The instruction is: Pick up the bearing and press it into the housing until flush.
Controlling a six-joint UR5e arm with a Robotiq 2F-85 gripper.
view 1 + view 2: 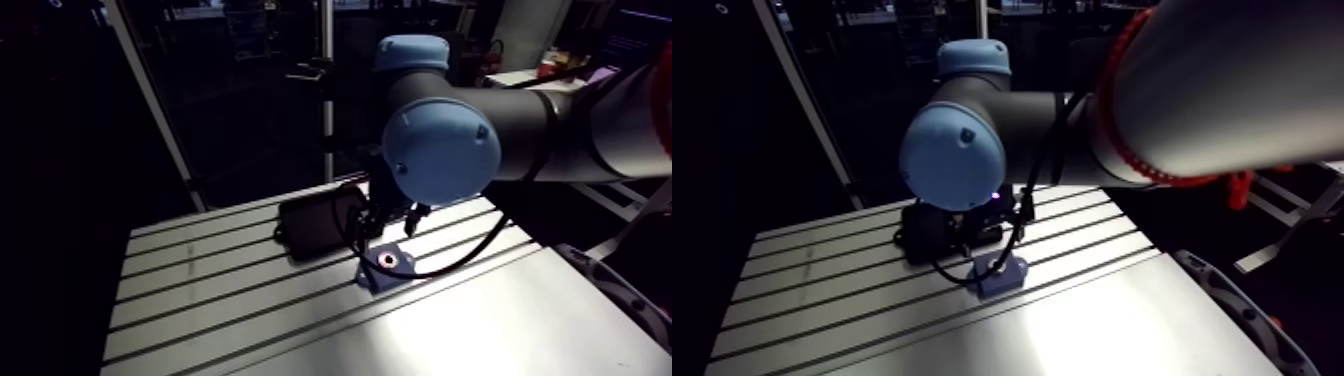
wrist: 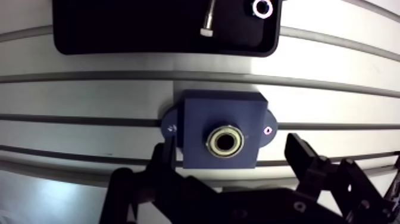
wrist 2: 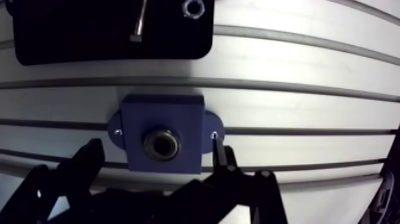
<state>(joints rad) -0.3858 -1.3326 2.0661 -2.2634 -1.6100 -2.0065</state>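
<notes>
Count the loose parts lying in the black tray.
2, both in the tray: a bolt, and a nut beside it, nearer one end. The view cuts the tray off, so more may be hidden.

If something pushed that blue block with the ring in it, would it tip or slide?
Probably neither. The blue block sits low and flat on the table, so tipping looks unlikely. Its side tabs seem to carry screws, so it may be fixed down.

table [image 1: 230, 300] slotted | black tray [image 1: 318, 225] on table | housing [image 1: 392, 270] just beside tray | bearing [image 1: 386, 260] shows as ring in housing top | gripper [image 1: 390, 232] low over housing
</notes>
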